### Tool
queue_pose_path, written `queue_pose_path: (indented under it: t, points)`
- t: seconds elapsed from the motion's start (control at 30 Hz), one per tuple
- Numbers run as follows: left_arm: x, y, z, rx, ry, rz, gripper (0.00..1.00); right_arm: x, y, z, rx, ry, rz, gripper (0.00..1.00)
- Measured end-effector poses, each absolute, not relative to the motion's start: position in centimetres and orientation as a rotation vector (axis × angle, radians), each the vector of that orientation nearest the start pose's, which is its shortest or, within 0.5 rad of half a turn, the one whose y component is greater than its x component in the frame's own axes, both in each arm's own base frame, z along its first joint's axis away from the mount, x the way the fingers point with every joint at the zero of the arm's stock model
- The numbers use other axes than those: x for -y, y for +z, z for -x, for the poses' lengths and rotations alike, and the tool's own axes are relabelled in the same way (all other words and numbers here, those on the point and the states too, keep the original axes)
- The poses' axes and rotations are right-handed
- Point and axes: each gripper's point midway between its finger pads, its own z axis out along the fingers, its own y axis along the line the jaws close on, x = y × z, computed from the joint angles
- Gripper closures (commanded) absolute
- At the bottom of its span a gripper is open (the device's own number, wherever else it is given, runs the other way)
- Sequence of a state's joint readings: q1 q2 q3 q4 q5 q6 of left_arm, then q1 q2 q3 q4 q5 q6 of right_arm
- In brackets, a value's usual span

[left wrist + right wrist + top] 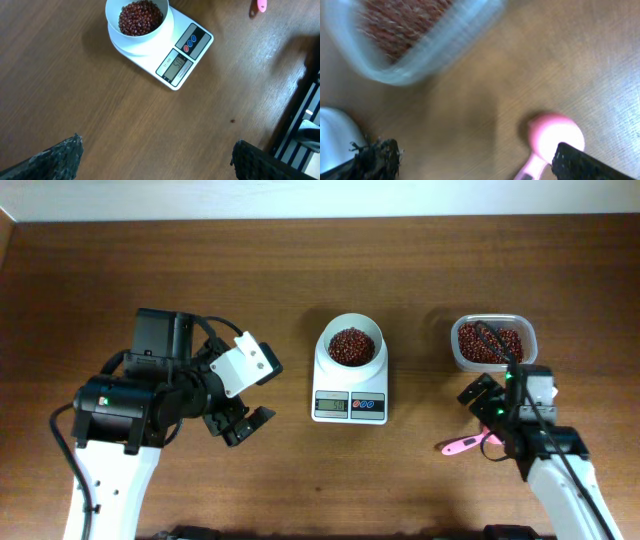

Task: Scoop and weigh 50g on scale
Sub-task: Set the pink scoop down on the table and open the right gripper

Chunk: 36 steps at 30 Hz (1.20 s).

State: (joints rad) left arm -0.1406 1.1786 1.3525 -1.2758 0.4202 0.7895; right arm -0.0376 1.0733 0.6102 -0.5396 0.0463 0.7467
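The white scale (349, 402) stands at mid-table, and its round bowl holds a heap of dark red-brown beans (352, 345). The left wrist view shows the scale (197, 42) and beans (141, 16) at the top, with a lit display I cannot read. My left gripper (268, 390) hovers left of the scale, open, with bare wood between its fingers (60, 160). My right gripper (483, 420) is open over the table right of the scale. A pink spoon (555, 137) lies on the wood by its right finger, not held.
A clear plastic tub (526, 330) with more beans (400, 20) stands at the back right, just beyond my right gripper. The pink spoon (465, 445) lies in front of it. A single stray bean (232, 120) lies on the wood. The right wrist view is blurred.
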Motion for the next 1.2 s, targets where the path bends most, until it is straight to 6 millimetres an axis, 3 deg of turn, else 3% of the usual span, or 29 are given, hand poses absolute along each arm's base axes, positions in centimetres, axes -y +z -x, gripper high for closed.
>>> queue_pose_path:
  t: [0.07, 0.13, 0.2, 0.67, 0.8, 1.03, 1.2]
  points:
    - [10.5, 25.3, -24.2, -2.220, -0.320, -1.260, 0.01, 0.9, 14.3, -28.7, -2.284, 0.305, -0.846, 0.01]
    - [10.5, 25.3, -24.2, -2.222, -0.321, -1.260, 0.01, -0.4, 18.4, -28.9, -2.201, 0.410, -0.724, 0.01]
    - [10.5, 25.3, -24.2, -2.221, -0.321, -1.260, 0.01, -1.1, 20.1, -28.4, -2.165, 0.456, -0.664, 0.01]
    - [10.2, 25.2, -24.3, -2.231, -0.296, -1.258, 0.01, -2.1, 18.2, -28.1, -2.263, 0.498, -0.647, 0.01]
    - [10.2, 25.2, -24.3, -2.232, -0.295, -1.259, 0.01, -2.2, 17.5, -26.8, -2.306, 0.489, -0.665, 0.01]
    - [10.1, 25.1, -24.4, -2.235, -0.287, -1.258, 0.01, -2.3, 17.8, -23.6, -2.204, 0.502, -0.602, 0.01]
    - [10.1, 25.1, -24.4, -2.235, -0.287, -1.258, 0.01, -2.6, 17.5, -23.3, -2.215, 0.489, -0.521, 0.01]
